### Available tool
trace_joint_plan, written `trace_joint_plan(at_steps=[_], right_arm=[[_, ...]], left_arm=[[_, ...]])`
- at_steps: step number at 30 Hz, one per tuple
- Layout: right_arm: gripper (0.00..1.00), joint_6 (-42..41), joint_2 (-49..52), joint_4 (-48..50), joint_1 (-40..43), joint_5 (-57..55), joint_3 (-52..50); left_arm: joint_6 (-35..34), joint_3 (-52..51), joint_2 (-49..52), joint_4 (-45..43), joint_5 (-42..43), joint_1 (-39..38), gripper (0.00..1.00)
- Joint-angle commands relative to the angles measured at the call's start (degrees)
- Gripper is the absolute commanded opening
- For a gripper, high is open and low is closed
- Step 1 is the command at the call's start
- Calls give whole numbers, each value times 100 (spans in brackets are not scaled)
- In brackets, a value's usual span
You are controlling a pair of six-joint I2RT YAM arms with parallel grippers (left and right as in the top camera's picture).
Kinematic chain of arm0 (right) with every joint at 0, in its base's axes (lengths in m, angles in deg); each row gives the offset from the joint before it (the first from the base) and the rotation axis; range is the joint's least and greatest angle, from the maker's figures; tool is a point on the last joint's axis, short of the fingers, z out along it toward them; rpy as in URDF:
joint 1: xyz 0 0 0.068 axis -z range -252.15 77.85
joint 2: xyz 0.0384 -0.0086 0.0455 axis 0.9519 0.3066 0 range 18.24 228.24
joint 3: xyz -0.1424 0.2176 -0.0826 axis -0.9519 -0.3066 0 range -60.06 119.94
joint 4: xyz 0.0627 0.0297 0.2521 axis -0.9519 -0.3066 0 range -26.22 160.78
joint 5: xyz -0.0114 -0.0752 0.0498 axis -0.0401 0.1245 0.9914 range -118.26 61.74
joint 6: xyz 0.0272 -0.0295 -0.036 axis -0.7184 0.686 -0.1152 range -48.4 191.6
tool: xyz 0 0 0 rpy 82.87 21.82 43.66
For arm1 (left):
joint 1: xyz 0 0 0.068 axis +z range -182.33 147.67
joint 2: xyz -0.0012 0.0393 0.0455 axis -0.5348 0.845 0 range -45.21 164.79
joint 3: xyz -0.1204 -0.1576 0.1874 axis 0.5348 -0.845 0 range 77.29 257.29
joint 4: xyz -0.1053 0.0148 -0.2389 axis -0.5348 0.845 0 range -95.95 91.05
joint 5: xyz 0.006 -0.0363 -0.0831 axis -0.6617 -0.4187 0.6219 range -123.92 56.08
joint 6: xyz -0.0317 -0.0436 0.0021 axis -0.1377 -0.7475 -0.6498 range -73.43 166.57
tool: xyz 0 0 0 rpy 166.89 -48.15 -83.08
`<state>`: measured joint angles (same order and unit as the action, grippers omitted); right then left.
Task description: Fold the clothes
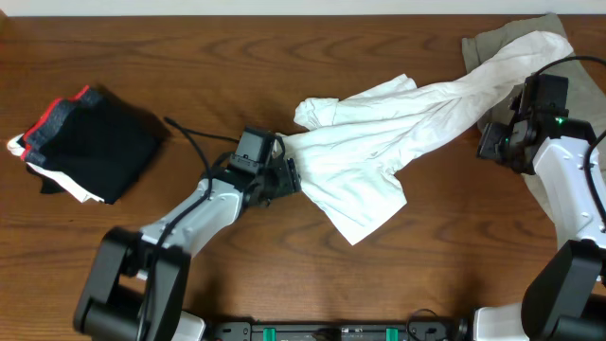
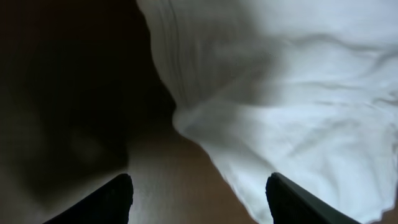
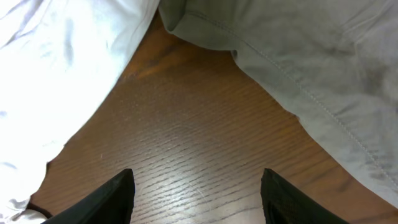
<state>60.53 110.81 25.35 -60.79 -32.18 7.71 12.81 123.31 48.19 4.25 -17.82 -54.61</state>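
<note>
The clothes lie in three places. A large white T-shirt (image 1: 379,133) sprawls crumpled from the table's middle to the back right, its far end on a grey-khaki garment (image 1: 497,38). A black, red-edged pile (image 1: 90,142) sits at the left. My left gripper (image 1: 290,176) is at the shirt's left edge, open. In the left wrist view the white cloth (image 2: 286,93) reaches the right fingertip (image 2: 298,202), with bare wood between the jaws. My right gripper (image 1: 489,142) hovers open over bare wood, between the white shirt (image 3: 56,74) and the khaki garment (image 3: 311,62).
The brown wooden table (image 1: 284,57) carries everything. Its back edge runs along the top of the overhead view. A black cable (image 1: 194,142) trails from the left arm toward the black pile. The arm bases stand at the front edge.
</note>
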Motion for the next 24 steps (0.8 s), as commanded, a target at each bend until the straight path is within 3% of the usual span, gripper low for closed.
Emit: trace_joint_plan(at_steps=[1,8,9,14,15,20,24], right_arm=[[63,85,26,-22,48,-70,-7],[63,87,26,-63,48,-74,-7],[63,85,26,-57,48,-74,-7],[63,85,26,-39,48,-74,-7],[64,85,26,-44,48,-74,-7],[64,87,26,-66,48,-74,-7],[64,122,26,-63,55,-81,-7]], left_arm=[[-264,17,374,-363,-96,-4,71],[-352,17,778,-699,-9,-20,70],[-374,17,789,-699,68,-28,64],[-409,17,787,-684,232,-31,13],[-409,17,787,-684,232,-31,8],[-350,17,765,-662,232,-22,6],[105,20,455,-535,225,55,6]])
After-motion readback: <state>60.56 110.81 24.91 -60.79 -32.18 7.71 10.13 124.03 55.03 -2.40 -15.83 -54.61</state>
